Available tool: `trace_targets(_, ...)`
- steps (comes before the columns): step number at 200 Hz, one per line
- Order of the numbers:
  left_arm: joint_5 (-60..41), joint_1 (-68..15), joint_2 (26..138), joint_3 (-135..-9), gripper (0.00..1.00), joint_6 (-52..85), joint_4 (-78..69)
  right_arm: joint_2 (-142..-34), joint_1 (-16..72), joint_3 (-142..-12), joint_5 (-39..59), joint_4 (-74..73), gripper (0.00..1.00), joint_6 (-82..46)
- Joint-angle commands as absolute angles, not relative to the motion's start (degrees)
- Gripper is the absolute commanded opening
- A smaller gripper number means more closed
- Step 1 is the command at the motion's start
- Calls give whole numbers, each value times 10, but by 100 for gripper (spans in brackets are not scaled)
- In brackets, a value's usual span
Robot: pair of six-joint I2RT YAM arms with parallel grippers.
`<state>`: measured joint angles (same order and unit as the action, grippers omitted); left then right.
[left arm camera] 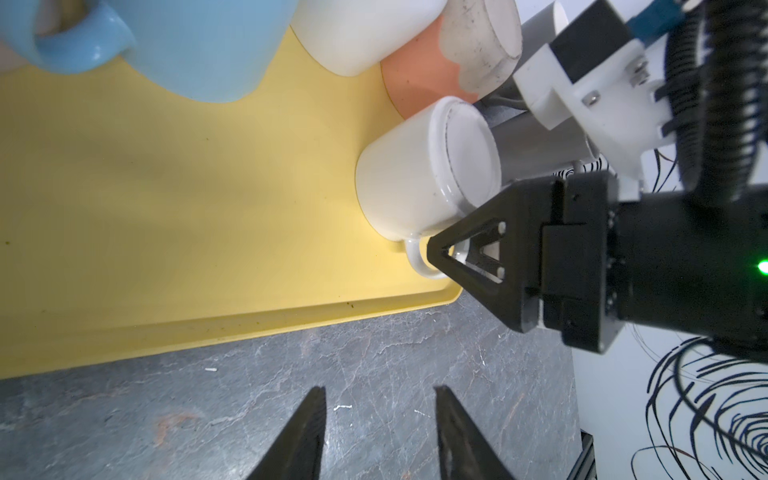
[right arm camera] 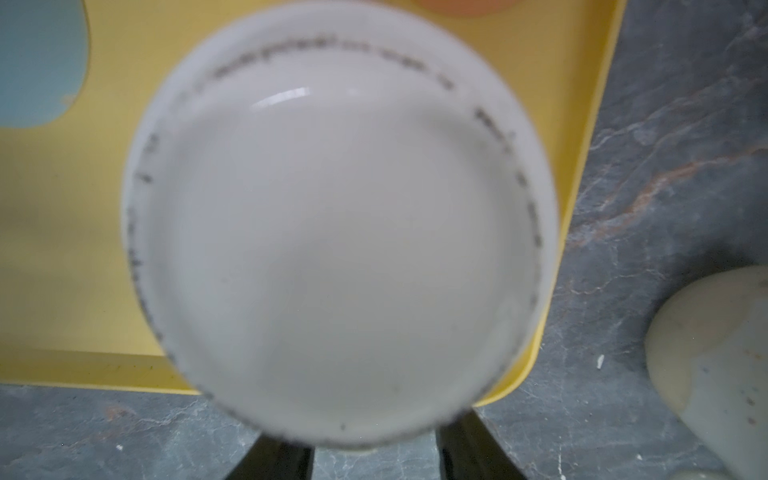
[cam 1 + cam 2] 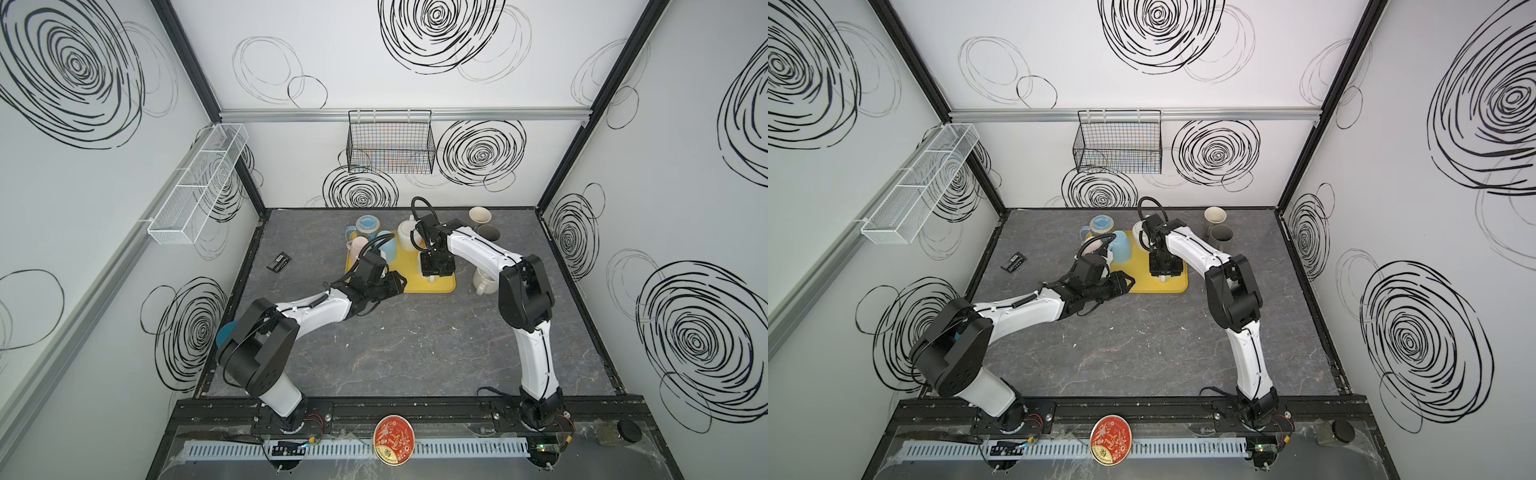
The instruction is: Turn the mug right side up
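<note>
Mug (image 2: 332,228) fills the right wrist view: round glazed white base up, dark-flecked foot ring, rim down on the smooth yellow tray (image 2: 62,249) at its rounded front right corner, handle toward the front lip. Above it the right gripper (image 2: 374,455) holds its black fingers (image 2: 282,461) partly apart either side of the handle, not pinching; the left gripper (image 1: 380,390), half wide and empty, hovers over the veined grey table (image 1: 374,345) just beside the tray's front edge. Bare tray lies between mug and blue mug (image 1: 187,41); a cream mug (image 2: 706,353) sits near, off the tray.
</note>
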<state>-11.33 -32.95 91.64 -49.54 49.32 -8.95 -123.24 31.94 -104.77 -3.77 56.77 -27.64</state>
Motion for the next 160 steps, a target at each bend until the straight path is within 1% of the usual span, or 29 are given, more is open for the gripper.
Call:
trace_targets(1, -104, -326, 893, -482, 46, 488, -107, -1201, 317, -1042, -33, 565, 50, -293)
trace_targets(54, -111, -323, 896, -466, 47, 496, -122, -1234, 313, -1062, -24, 582, 47, -291)
trace_targets(90, -115, -317, 902, -477, 47, 491, -119, -1241, 307, -1063, -29, 580, 39, -285)
trace_targets(109, -119, -316, 908, -480, 47, 488, -118, -1245, 305, -1063, -30, 581, 38, -281)
trace_targets(132, -123, -316, 913, -484, 47, 486, -113, -1250, 304, -1063, -30, 579, 27, -276)
trace_targets(160, -124, -314, 914, -486, 47, 480, -108, -1251, 303, -1063, -30, 577, 17, -268)
